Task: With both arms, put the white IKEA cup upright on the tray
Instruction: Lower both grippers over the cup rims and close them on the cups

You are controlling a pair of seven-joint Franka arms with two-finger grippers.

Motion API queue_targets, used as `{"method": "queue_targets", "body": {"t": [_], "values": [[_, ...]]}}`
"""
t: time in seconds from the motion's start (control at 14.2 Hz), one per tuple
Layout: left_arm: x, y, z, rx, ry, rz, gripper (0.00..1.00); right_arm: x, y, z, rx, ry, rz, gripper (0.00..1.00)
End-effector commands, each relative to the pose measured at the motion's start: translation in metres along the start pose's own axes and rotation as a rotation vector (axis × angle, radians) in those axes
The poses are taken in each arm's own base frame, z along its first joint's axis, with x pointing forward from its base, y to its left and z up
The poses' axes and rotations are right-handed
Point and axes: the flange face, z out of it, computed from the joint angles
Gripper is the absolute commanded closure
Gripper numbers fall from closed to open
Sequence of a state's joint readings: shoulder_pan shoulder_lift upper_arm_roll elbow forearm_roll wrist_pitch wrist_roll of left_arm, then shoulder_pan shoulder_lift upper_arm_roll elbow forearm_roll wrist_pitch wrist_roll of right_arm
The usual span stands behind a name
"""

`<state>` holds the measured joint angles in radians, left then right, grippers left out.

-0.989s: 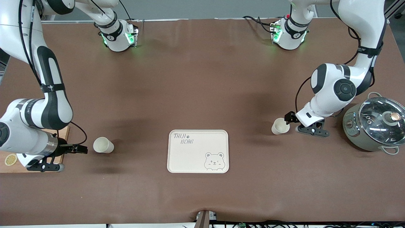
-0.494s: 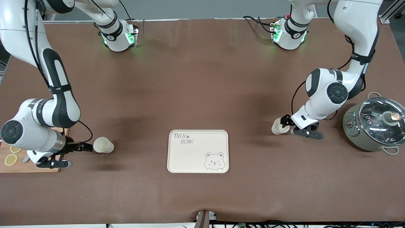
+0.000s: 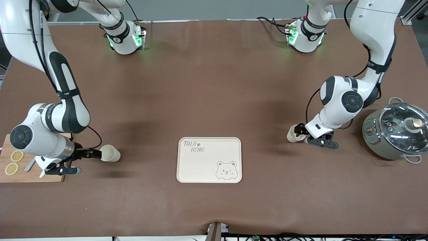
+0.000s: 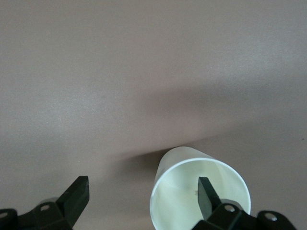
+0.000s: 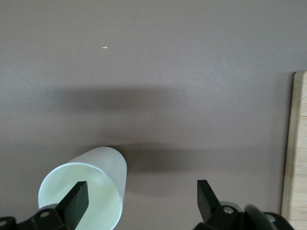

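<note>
Two white cups lie on their sides on the brown table, one at each end of the cream tray (image 3: 200,167). My right gripper (image 3: 95,154) (image 5: 141,200) is open at the mouth of the cup (image 3: 111,153) (image 5: 84,191) toward the right arm's end. One of its fingertips shows against the cup's opening, the other outside it. My left gripper (image 3: 300,129) (image 4: 142,197) is open at the mouth of the other cup (image 3: 293,134) (image 4: 192,187). It too has one fingertip against the opening and one beside the cup. Nothing is gripped.
A grey-green pot with a glass lid (image 3: 396,134) stands beside the left arm. A wooden cutting board (image 3: 30,175) (image 5: 300,143) with lemon slices (image 3: 16,155) lies under the right arm's wrist.
Both grippers have moved toward the tray and up to their cups, each bringing one fingertip to a cup's mouth. The cups and tray have stayed in place.
</note>
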<state>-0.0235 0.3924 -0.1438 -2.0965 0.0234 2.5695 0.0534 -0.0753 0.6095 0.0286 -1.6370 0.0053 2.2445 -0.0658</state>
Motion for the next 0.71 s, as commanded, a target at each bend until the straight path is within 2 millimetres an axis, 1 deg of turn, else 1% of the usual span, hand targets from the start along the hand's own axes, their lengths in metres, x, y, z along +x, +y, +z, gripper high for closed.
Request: {"method": "queue_targets", "body": {"t": [0.0,0.07,0.21,0.28,0.35,0.42,0.57,0.64], "values": [[0.001,0.0,0.003,0.016,0.008,0.037,0.0,-0.011,-0.009,0.001,-0.011,0.016,-0.02,0.0],[0.002,0.002,0.004,0.025,0.015,0.054,0.0,-0.012,-0.012,0.005,-0.011,0.021,-0.025,0.0],[0.0,0.002,0.011,0.026,0.009,0.06,0.0,-0.015,-0.017,0.011,-0.011,0.025,-0.031,0.0],[0.001,0.002,0.011,0.025,0.011,0.057,0.0,-0.016,-0.017,0.013,-0.011,0.028,-0.031,0.0],[0.0,0.004,0.012,0.024,0.012,0.03,0.14,-0.016,-0.017,0.015,-0.011,0.03,-0.031,0.0],[-0.002,0.012,0.013,0.023,0.01,0.0,0.99,-0.016,-0.017,0.017,-0.011,0.035,-0.031,0.0],[0.0,0.025,0.014,0.021,0.011,-0.007,1.0,-0.015,-0.018,0.019,-0.012,0.045,-0.031,0.0],[0.0,0.026,0.013,0.021,0.012,-0.007,1.0,-0.015,-0.018,0.02,-0.012,0.045,-0.03,0.0]]}}
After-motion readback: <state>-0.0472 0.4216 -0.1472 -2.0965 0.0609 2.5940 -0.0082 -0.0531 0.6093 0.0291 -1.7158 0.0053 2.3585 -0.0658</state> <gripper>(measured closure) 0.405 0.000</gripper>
